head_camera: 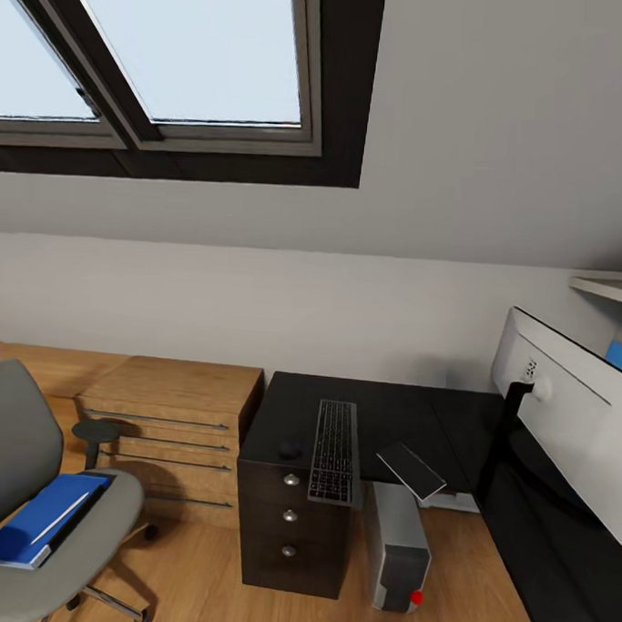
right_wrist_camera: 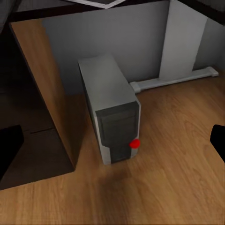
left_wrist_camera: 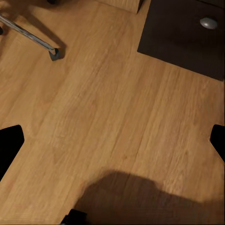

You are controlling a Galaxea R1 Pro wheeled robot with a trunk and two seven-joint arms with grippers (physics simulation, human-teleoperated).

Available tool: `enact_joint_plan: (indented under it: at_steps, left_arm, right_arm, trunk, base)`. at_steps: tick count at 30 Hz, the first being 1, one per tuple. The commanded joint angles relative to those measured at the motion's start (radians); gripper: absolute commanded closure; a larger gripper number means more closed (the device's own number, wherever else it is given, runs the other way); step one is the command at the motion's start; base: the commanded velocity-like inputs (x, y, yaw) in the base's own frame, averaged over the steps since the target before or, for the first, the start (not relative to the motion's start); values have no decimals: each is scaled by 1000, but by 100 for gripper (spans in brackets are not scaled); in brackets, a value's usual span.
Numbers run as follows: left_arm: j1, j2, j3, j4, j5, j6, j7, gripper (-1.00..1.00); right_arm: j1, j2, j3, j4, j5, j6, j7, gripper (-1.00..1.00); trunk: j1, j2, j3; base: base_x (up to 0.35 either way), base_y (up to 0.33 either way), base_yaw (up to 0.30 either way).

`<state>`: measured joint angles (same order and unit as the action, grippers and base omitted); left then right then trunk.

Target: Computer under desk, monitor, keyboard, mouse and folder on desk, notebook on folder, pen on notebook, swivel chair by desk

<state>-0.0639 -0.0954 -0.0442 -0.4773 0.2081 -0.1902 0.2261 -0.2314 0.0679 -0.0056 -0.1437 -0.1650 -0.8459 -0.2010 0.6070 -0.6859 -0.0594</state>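
On the desk lie the keyboard and the mouse, close together. The notebook sits on the desk edge, tilted and hanging over a bit. The monitor stands on the desk's right part, turned away from the keyboard and well apart from it. Under the desk stands the computer, so that job looks done. The folder lies on the chair seat, with the pale pen on top of it. So the folder, notebook and pen need stacking by the mouse, and the chair needs rolling up to the desk. The left gripper hangs over bare floor with its fingers wide apart, holding nothing. The right gripper faces the computer, spread wide too, with nothing in it.
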Motion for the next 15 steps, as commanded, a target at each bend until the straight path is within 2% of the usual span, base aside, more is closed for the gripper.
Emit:
enact_joint_plan:
  at_steps: [1, 2, 3, 7, 13, 14, 15]
  left_arm:
    - [-1, -4, -6, -4, 9, -4, 5, -100]
    - [-3, -17, -7, -76, 9, 4, 6, -100]
    - [-7, -20, -8, -112, 9, 18, 7, -100]
    - [-49, -26, -9, -169, 9, 96, 9, -100]
    - [-202, -26, -9, -198, 9, 289, 12, -100]
    - [-251, -26, -8, -201, 9, 339, 12, -100]
    - [-273, -26, -8, -202, 9, 360, 12, -100]
  right_arm:
    - [-1, -1, 0, -5, -4, -2, 1, -100]
    - [-6, -7, -1, -70, -5, 14, -6, -100]
    - [-19, -12, -1, -108, -6, 38, -11, -100]
    - [-70, -25, -2, -183, -6, 139, -42, -100]
    - [-185, -66, -3, -288, -7, 356, -112, -100]
    - [-221, -83, -3, -314, -7, 433, -123, -100]
    - [-238, -92, -3, -324, -8, 473, -127, -100]
  trunk:
    - [-4, 6, 1]
    - [-8, 13, 5]
    - [-11, 20, 8]
    - [-27, 48, 20]
    - [-50, 90, 39]
    - [-54, 97, 42]
    - [-57, 104, 45]
  base:
    - [0, 0, 0]
    - [0, 0, 0]
    - [0, 0, 0]
    - [0, 0, 0]
    - [0, 0, 0]
    - [0, 0, 0]
    - [0, 0, 0]
